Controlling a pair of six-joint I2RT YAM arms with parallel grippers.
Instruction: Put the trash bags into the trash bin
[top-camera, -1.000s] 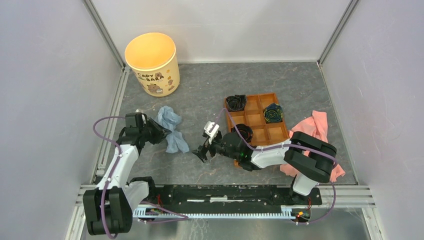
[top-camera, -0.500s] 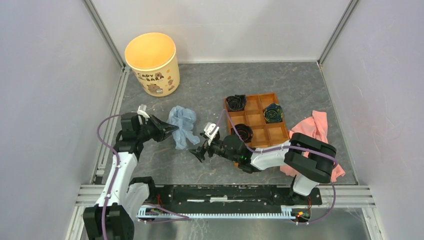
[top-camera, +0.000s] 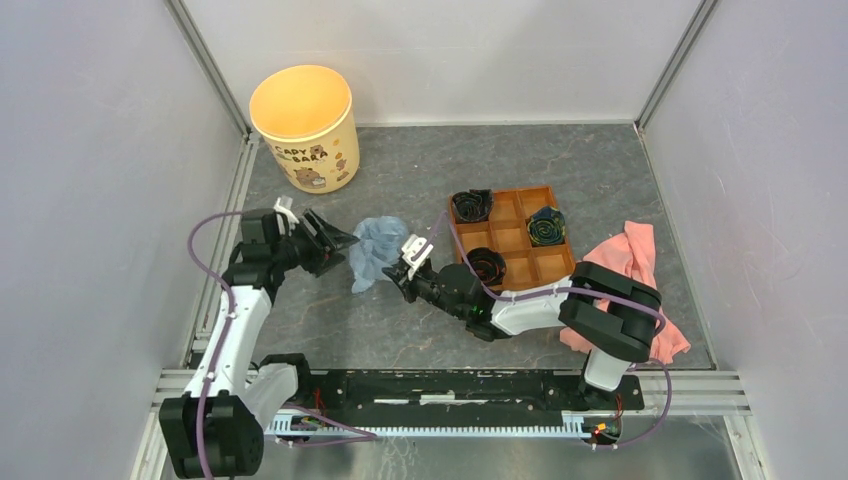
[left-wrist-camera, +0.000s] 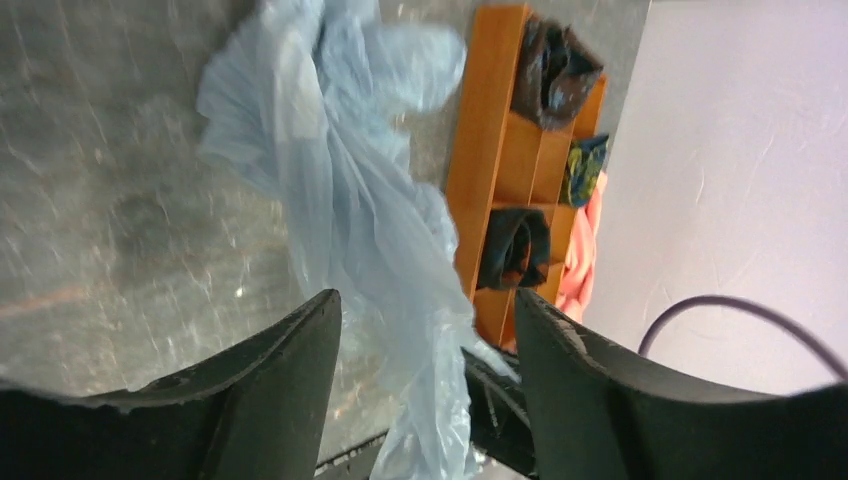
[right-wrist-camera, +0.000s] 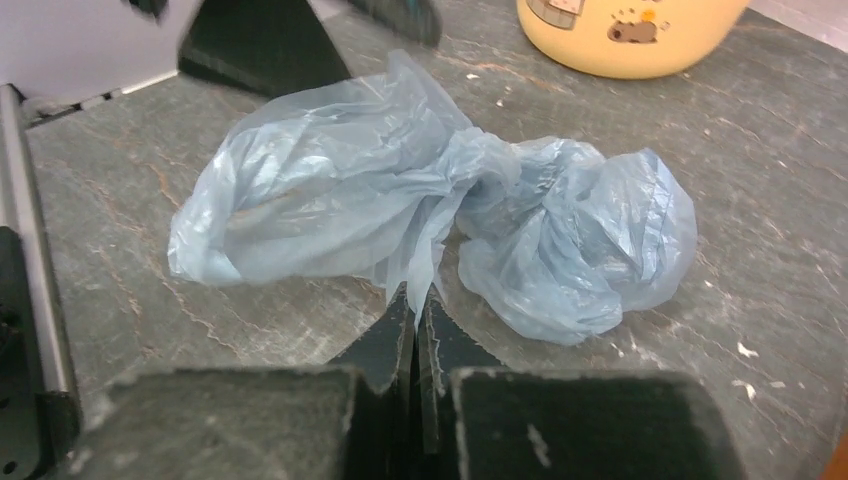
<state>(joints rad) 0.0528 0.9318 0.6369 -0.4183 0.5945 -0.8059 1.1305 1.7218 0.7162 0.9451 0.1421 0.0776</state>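
Shifted rightward since the earlier frame, the trash bags (top-camera: 378, 252) hang crumpled between both grippers. Far beyond the left gripper (top-camera: 338, 243) stands the trash bin (top-camera: 305, 125), cropped in the right wrist view. That left gripper gapes wide, gripping nothing; the right gripper (right-wrist-camera: 415, 300) is pinched tight on a thin plastic fold.

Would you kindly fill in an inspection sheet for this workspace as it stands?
Surface: grey stone-patterned table.
Job's things: trash bag crumpled and held above the table between the arms; trash bin upright, far left corner.
Clutter: orange compartment tray holding dark rolled items; pink cloth beside it.
Grippers: left end effector open, at the bag's edge; right end effector shut on a bag fold.
Cables: purple cables loop off both arms; the right one crosses the tray.
Surroundings: pale walls, aluminium frame.
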